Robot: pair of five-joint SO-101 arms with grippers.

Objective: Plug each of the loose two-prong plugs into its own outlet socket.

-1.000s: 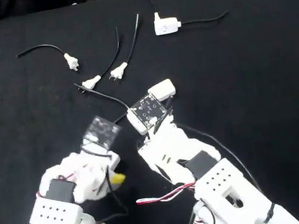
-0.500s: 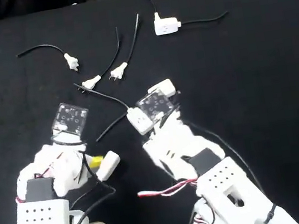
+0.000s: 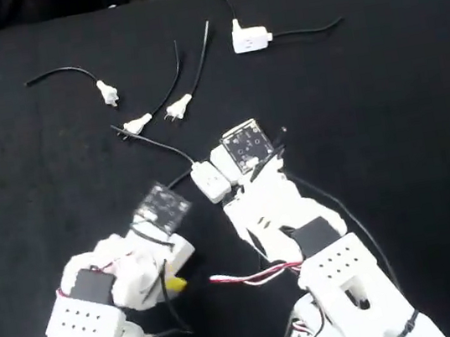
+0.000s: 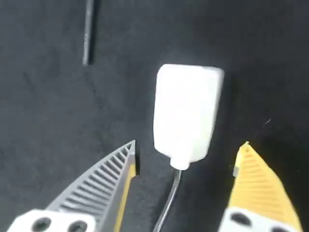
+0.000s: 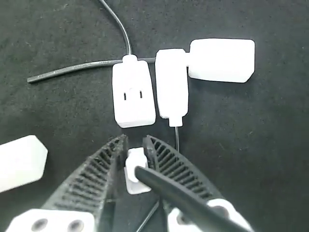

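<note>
I see right gripper (image 5: 135,142): jaws closed on small white plug (image 5: 135,178), just beside slotted socket (image 5: 133,96) on table (image 3: 386,110). On left gripper (image 4: 189,147) jaws open, white corded block (image 4: 187,108) between tips, touching neither. Three loose plugs (image 3: 179,106) lie farther back, well apart from far socket (image 3: 250,39).

Black table (image 3: 400,91). Just ahead of my right fingers (image 5: 104,169): slotted socket (image 5: 133,96) lying just beside a white block (image 5: 171,87). Three loose plugs (image 3: 138,124) lie well beyond my left fingers (image 4: 108,179), cables trailing on it.
</note>
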